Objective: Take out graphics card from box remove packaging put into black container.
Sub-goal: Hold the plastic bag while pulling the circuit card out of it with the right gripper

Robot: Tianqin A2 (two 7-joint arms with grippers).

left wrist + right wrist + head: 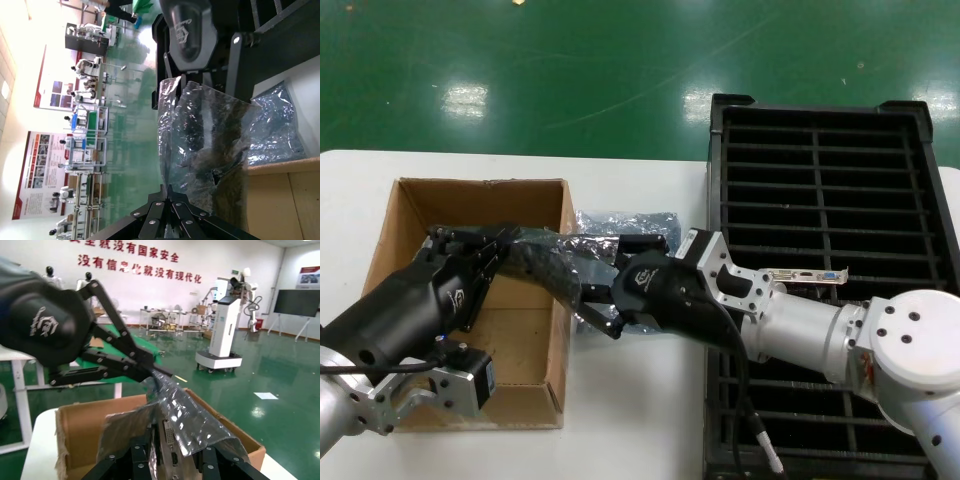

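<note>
Two grippers, left [510, 245] and right [595, 300], pinch the crinkly silver packaging [555, 262] with the left jaws closed and the right jaws opening above the corrugated box [410, 215].

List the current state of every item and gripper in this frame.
Left gripper: shut on the antistatic bag.
Right gripper: opening around the bagged card.
Antistatic bag: held up between both grippers, card still inside.
Cardboard box: open, on the table.
Black crate: one graphics card already slotted.
Second bag: lying behind the grippers.
</note>
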